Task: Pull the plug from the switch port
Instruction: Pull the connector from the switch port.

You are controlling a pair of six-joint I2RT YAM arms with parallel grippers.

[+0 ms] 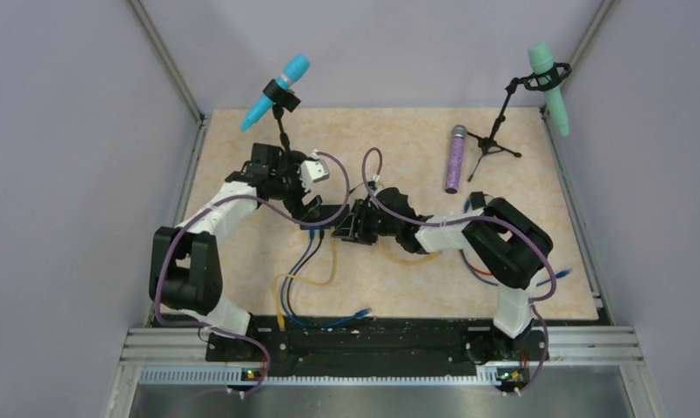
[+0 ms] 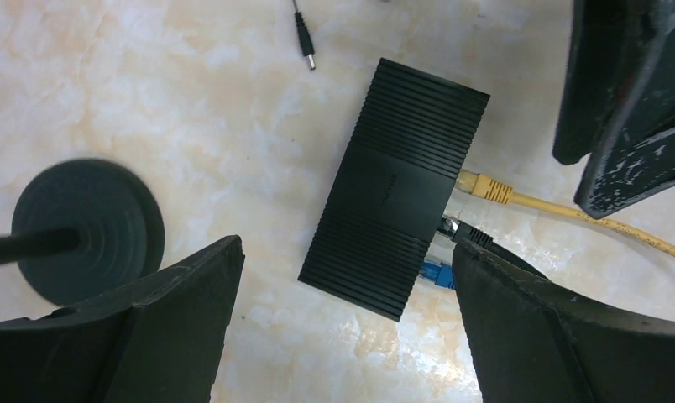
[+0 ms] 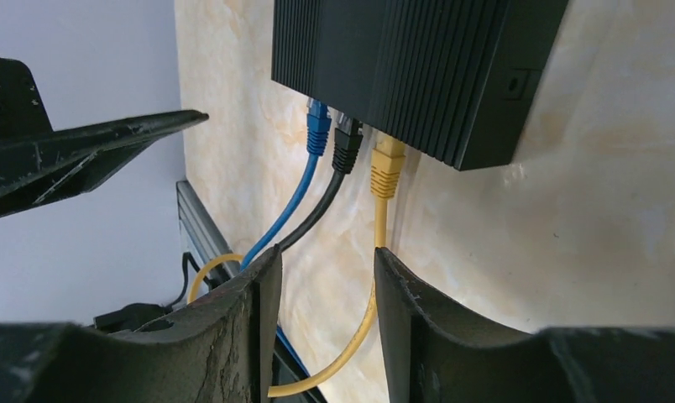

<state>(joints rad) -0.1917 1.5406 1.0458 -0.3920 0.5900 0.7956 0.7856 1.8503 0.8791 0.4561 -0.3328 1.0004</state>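
Note:
The switch [image 2: 397, 185] is a flat ribbed black box lying on the table. Three plugs sit in its port row: yellow [image 3: 388, 168], black [image 3: 347, 143] and blue [image 3: 318, 126]. My left gripper [image 2: 347, 252] hovers just above the switch, open wide, its fingers to either side of the box's near end and touching nothing. My right gripper [image 3: 326, 256] points at the port side, a short way back from the plugs. Its jaws are partly open with nothing between them. The yellow cable [image 3: 363, 327] runs along the table behind the gap. From above, both grippers [image 1: 312, 209] [image 1: 351, 225] cover the switch.
A round black stand base [image 2: 86, 231] sits close to the left finger. A loose barrel connector [image 2: 305, 38] lies beyond the switch. A blue microphone [image 1: 277, 91] and a green microphone [image 1: 551, 74] stand at the back; a purple microphone [image 1: 455, 158] lies near them. Cable loops [image 1: 307, 279] trail toward the front rail.

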